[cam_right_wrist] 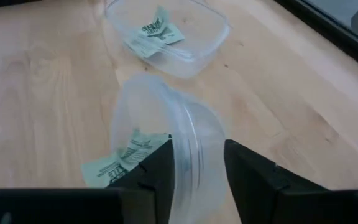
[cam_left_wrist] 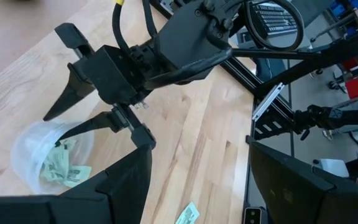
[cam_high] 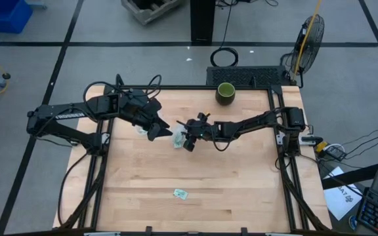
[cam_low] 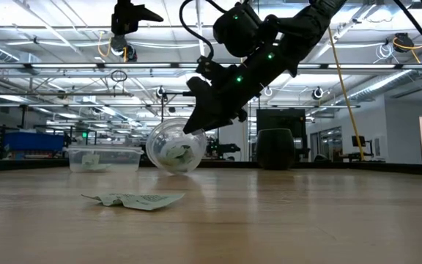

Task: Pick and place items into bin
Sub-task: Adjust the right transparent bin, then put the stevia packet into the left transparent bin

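Observation:
A clear plastic cup (cam_right_wrist: 148, 106) lies tilted on its side with several light green packets (cam_right_wrist: 126, 155) inside. My right gripper (cam_right_wrist: 197, 149) is shut on it at mid-table (cam_high: 188, 139). Just left of the cup stands a clear rectangular bin (cam_right_wrist: 210, 37) holding one packet (cam_right_wrist: 154, 32); it rests flat on the table (cam_low: 105, 158). My left gripper (cam_left_wrist: 199, 149) is open. It hovers beside the cup and over the bin's place (cam_high: 157, 128), touching nothing. One loose packet (cam_high: 180, 193) lies flat near the table's near edge (cam_low: 134, 199). My right gripper holds the clear cup by its rim (cam_right_wrist: 191, 146). One finger (cam_right_wrist: 157, 168) seems to be inside the mouth and the other (cam_right_wrist: 247, 171) outside the wall. The fingers slant down from the table's right. The cup is tipped on its side (cam_low: 173, 150); it touches the table.
A dark green cup (cam_high: 226, 92) stands at the far edge, right of centre. Bare wood lies between the cup and the loose packet, and to the near right. A fan (cam_high: 310, 33) and cables are off the table's far right corner.

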